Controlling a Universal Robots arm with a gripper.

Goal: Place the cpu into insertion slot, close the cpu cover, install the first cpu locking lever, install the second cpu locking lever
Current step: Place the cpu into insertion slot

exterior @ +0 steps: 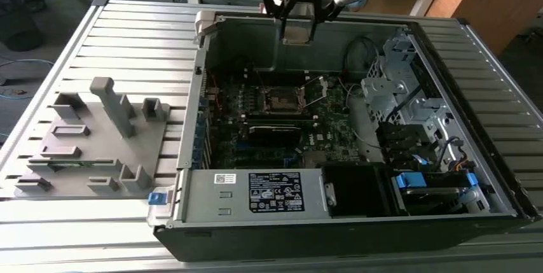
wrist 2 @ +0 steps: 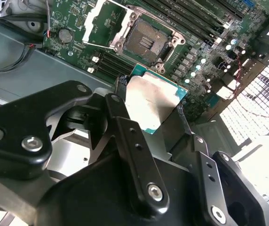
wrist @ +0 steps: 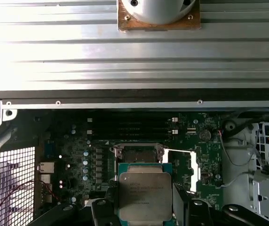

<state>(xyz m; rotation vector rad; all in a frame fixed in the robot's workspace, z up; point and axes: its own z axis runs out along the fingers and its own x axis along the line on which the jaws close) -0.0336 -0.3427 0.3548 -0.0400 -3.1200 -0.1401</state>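
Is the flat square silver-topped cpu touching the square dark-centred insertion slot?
Apart. The second wrist view shows the cpu clamped in the gripper, green board visible between it and the open insertion slot.

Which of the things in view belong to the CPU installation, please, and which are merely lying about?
Part of the job:
the cpu, held between the jaws of the gripper; the insertion slot, empty; the cpu cover, open.

Just lying about:
the grey fixture tray at the exterior view's left; the labelled power supply; the coin cell on the board.
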